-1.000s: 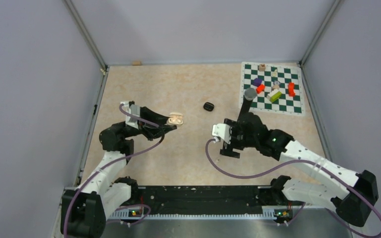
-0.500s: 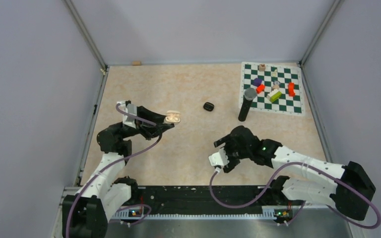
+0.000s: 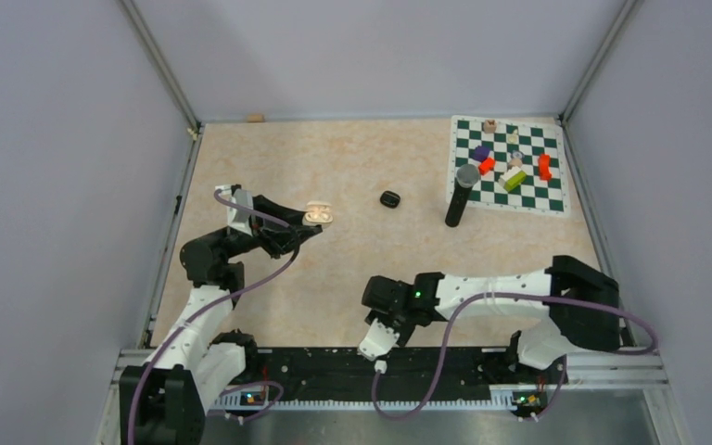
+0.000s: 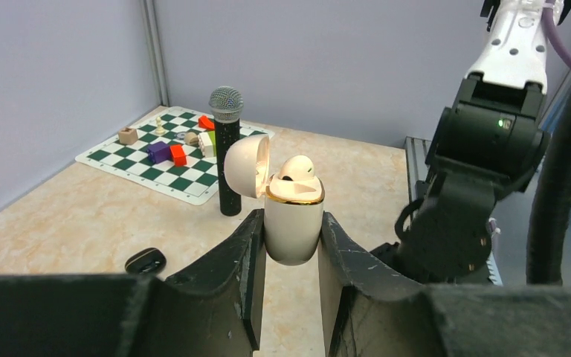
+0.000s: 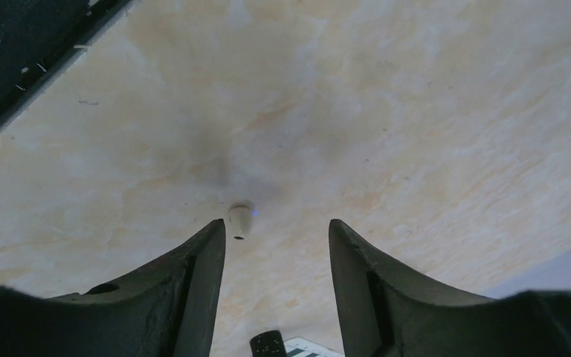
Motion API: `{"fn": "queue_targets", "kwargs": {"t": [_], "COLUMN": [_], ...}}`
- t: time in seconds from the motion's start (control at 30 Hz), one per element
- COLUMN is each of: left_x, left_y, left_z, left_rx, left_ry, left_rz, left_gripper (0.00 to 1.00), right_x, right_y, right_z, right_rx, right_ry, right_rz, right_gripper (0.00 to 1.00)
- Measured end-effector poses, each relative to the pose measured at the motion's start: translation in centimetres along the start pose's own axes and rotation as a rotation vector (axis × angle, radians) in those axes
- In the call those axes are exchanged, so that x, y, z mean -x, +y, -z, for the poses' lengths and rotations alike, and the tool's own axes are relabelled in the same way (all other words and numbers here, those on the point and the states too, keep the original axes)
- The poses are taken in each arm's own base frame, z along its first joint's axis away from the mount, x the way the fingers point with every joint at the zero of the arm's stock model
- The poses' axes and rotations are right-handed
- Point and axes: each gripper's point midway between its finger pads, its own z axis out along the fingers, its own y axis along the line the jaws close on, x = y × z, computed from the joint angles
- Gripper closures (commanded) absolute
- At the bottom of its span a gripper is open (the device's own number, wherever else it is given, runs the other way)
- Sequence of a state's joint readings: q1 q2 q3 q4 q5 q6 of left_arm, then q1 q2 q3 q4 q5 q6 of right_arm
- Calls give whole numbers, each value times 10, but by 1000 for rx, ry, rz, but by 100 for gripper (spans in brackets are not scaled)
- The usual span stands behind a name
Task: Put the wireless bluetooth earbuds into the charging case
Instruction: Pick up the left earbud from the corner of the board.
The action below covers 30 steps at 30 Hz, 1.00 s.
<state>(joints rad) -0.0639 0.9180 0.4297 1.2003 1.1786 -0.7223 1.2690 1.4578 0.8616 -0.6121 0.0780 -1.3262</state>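
Nearest the arm bases, we see the right end effector [image 3: 395,318] low over the pale marbled surface [image 3: 352,158], close to the black rail at the near edge. In its wrist view the right end effector [image 5: 276,223] is spread wide and holds nothing. A single whitish earbud [image 5: 240,221] lies on the surface between the two fingers, just beside the tip of the finger on the left of that picture. From the overhead camera we cannot make out this earbud.

A little farther in, on the left, the left end effector [image 3: 310,222] is closed narrowly on the charging case [image 3: 319,215]. In its wrist view the left end effector [image 4: 291,223] pinches the body of the cream charging case [image 4: 294,212] from both sides, holding it upright and clear of the surface. The lid [image 4: 247,165] is swung open to the left of that picture. A second whitish earbud [image 4: 297,168] sits in the case, its top showing above the gold rim.

Beyond the case, a small black oval object [image 3: 389,198] lies alone on the surface; we cannot tell what it is. Farther right, a black microphone [image 3: 461,195] stands upright at the near edge of a green and white checkered mat [image 3: 549,190]. Several coloured blocks [image 3: 514,178] and small pieces are scattered on the mat, in the far right corner.
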Motion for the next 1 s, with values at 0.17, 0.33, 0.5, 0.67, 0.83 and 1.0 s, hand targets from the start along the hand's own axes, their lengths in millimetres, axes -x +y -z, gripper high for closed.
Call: {"fn": "queue_targets", "kwargs": {"t": [0.17, 0.33, 0.5, 0.67, 0.83, 1.0], "left_x": [1, 1, 1, 0, 0, 0], "left_y": [1, 1, 2, 2, 2, 3], "left_z": [0, 0, 0, 0, 0, 1], "left_rx": [6, 8, 11, 14, 14, 16], "left_ry": [-4, -6, -8, -10, -10, -10], "left_rz": [0, -1, 1, 3, 3, 3], "left_gripper": [100, 100, 100, 100, 100, 100], "right_x": [-10, -20, -21, -22, -20, -20], "right_y": [23, 33, 33, 32, 24, 12], "right_z": [-22, -25, -26, -27, -28, -29], "right_rx": [153, 224, 226, 222, 211, 187], "right_ry": [137, 216, 228, 235, 238, 237], "right_rz": [35, 25, 6, 0, -1, -13], "right_gripper": [53, 53, 54, 60, 80, 91]}}
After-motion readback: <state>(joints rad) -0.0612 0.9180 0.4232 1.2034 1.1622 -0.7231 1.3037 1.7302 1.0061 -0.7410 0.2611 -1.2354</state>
